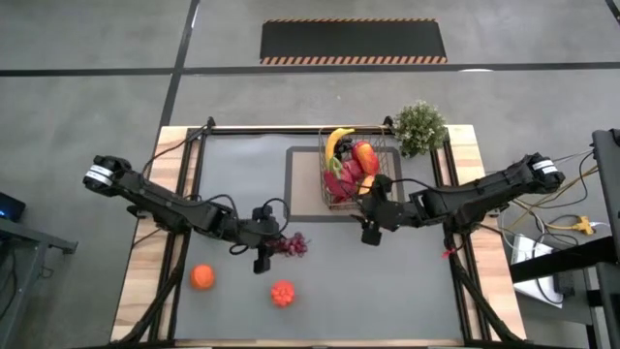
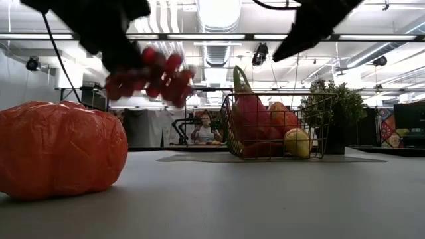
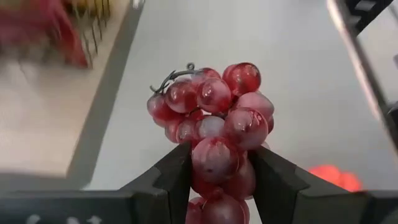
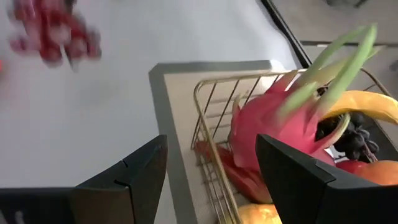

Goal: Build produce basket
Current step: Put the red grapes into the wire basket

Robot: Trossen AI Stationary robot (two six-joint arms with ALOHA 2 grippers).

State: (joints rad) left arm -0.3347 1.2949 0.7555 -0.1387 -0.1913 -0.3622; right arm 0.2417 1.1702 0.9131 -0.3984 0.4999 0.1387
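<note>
Red grapes (image 3: 211, 134) were held pinched in the left gripper (image 3: 217, 180), and could be dropped if snagged on the basket (image 1: 349, 167) rim.

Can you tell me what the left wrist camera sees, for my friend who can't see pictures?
The left gripper squeezes a bunch of red grapes between its two dark fingers, above the grey table.
</note>
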